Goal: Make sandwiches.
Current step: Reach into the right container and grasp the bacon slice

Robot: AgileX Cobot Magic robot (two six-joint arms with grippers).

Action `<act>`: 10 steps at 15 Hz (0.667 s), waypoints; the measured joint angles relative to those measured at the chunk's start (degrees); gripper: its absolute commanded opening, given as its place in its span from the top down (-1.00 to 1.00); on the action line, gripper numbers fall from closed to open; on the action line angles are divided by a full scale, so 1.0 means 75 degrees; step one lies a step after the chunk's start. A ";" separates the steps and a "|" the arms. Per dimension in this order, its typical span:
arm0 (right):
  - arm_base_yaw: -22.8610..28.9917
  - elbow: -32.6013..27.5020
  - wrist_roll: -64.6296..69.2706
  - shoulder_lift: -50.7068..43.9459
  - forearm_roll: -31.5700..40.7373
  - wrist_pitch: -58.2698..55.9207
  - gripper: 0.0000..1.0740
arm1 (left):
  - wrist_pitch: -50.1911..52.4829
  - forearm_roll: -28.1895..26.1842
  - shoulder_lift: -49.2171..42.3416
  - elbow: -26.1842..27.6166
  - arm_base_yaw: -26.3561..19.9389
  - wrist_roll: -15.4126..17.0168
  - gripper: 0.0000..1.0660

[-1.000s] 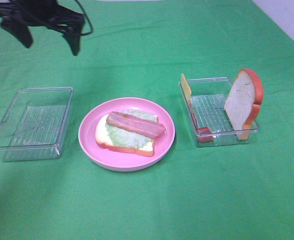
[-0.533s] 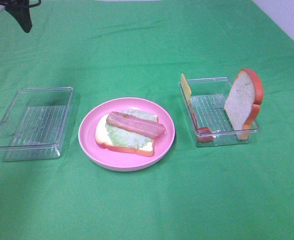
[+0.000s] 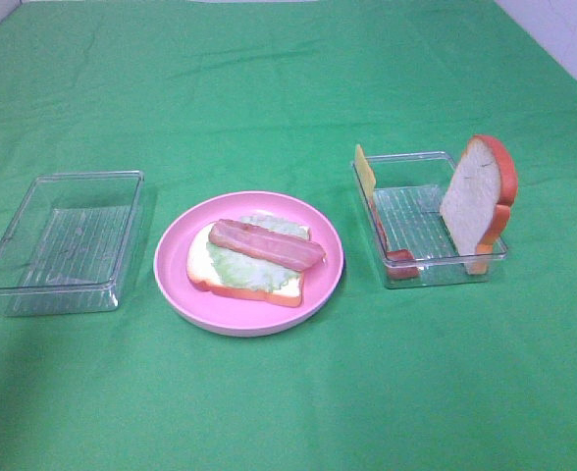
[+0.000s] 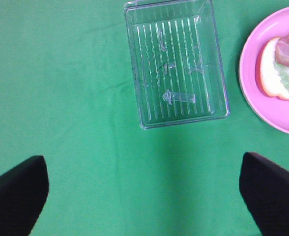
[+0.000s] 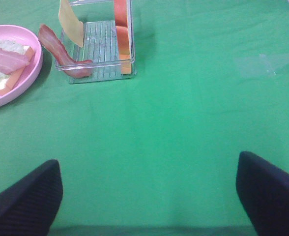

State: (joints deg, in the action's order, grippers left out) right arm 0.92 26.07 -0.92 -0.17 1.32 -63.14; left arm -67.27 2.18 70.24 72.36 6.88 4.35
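Two clear trays flank your pink plate [image 3: 318, 285] on the green cloth [image 3: 288, 88]. On the plate you have the part-built sandwich. A bread slice [image 3: 198, 271] lies flat, a lettuce leaf [image 3: 244, 270] is spread over it, and a meat strip [image 3: 267, 245] lies lengthwise across the leaf as the uppermost layer.

The left tray [image 3: 68, 245] sits near the plate on your left arm's side, and its ribbed floor shows through the clear plastic. The right tray [image 3: 411, 221] sits near the plate on the other side and holds the remaining pieces. A cheese slice [image 3: 363, 169] stands upright against the wall nearest the plate, at the far end. A second meat strip [image 3: 399, 259] runs along that same wall, with its lower end at the near corner. A second bread slice [image 3: 470, 201] stands on edge against the opposite wall, and its crusted top rises above the rim.

Your left gripper [image 4: 142, 187] hangs over the cloth with its jaws spread wide and nothing between them. The left tray lies ahead of it, well apart from both fingertips. Your right gripper [image 5: 147, 182] is spread wide too and grasps nothing. It hovers over plain cloth, with the right tray and the plate's edge ahead of it and well apart.
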 measured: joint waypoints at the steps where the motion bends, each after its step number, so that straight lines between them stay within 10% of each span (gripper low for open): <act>1: 0.0000 0.0000 0.0000 0.0000 0.0000 0.0000 -0.71 | 0.0000 0.0000 -0.0619 -0.0283 0.0000 -0.0099 -0.88; 10: 0.0000 0.0000 0.0000 0.0000 0.0000 0.0000 -0.71 | 0.0718 -0.0924 -0.6310 -0.4301 0.0000 -0.1176 -0.88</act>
State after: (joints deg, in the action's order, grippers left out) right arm 0.92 26.07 -0.92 -0.17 1.32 -63.14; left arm -61.88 -4.76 22.92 40.11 6.88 -4.47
